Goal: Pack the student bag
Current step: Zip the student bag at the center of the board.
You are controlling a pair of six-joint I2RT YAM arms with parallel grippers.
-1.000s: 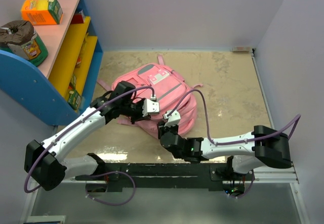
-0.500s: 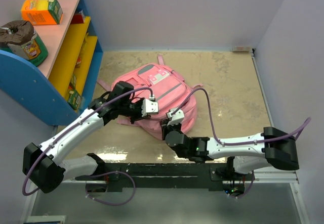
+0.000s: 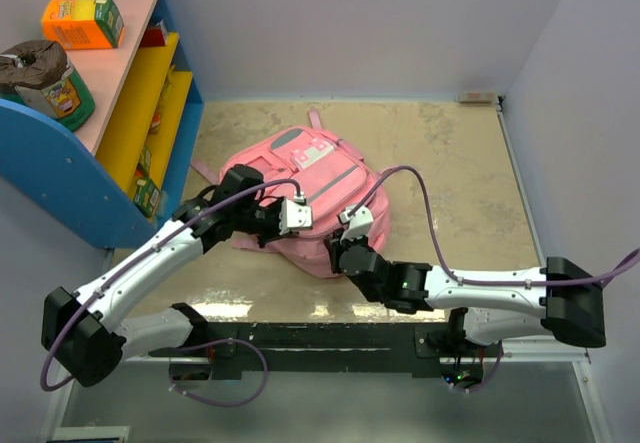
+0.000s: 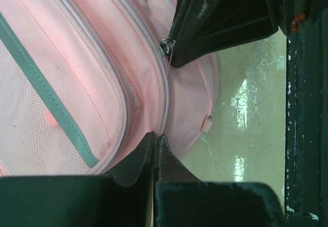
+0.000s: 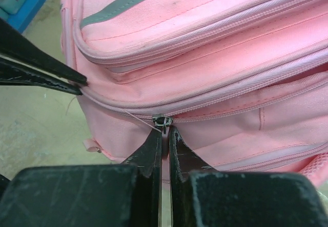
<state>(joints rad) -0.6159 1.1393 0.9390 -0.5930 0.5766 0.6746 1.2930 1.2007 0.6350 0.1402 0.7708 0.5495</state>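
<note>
Spreading across the whole floor of the scene, a glossy beige marbled desk is boxed in by plain pale walls, with a blue shelf unit standing at its left edge; yellow dividers show in the unit, and its pink top carries an orange box and a dark round tub. Near the middle of the desk, just beside the shelf unit, the student bag lies flat with its front pockets up and its straps trailing toward the far wall. Both arms reach in from the near edge and meet the bag's near side, close together. At the left part of that side, the left pincer has its fingers pressed together at the tips, right on the zip seam, nipping the pink fabric there. Just to its right, the right pincer is clamped on the small metal zip pull of the same long zip line, its two fingers nearly meeting with only the pull between them. In the wrist views the two pincers' tips are near each other but apart
</note>
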